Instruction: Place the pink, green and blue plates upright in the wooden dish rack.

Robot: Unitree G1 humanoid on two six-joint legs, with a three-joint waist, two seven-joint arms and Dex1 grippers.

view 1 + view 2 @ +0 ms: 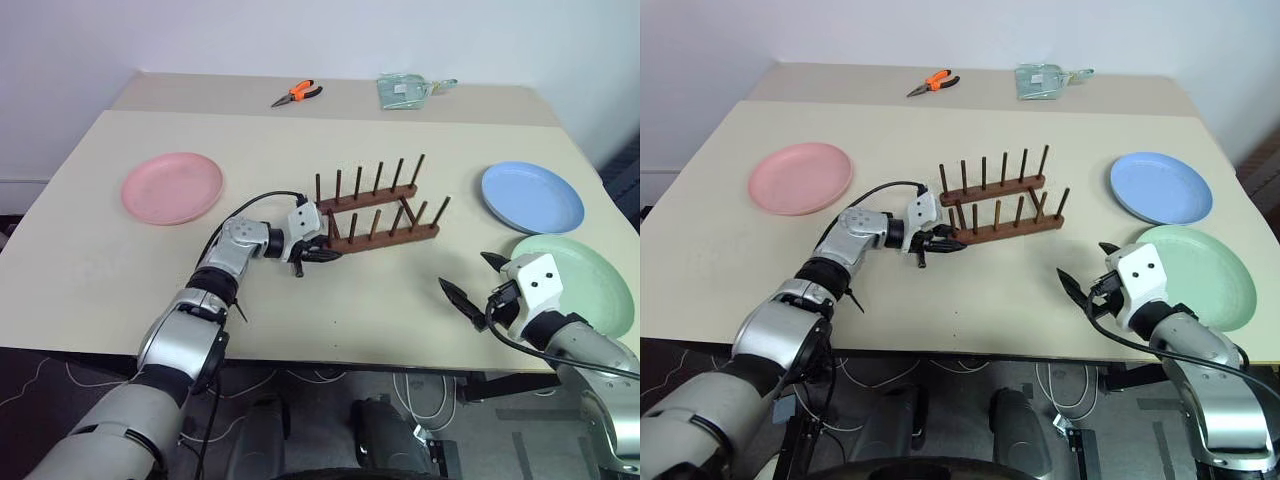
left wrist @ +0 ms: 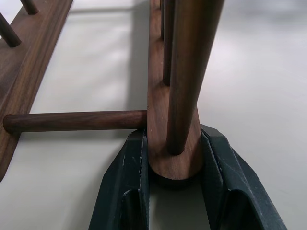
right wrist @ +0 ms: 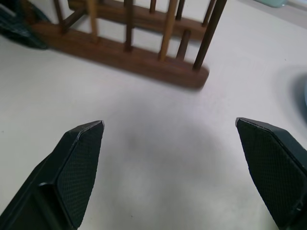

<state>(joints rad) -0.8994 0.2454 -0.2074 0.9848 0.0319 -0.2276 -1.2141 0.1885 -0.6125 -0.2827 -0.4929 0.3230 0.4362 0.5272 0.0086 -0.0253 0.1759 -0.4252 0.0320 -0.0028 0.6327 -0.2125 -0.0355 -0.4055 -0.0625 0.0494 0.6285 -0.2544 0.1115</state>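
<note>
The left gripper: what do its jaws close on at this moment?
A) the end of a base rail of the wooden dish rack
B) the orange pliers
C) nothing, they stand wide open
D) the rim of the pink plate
A: in the left wrist view the left gripper has its jaws on both sides of the rounded rail end of the wooden dish rack.

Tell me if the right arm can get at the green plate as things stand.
Probably yes. The right gripper hangs open just beside the green plate, which lies flat on the table with nothing between them. The blue plate lies just behind it.
</note>
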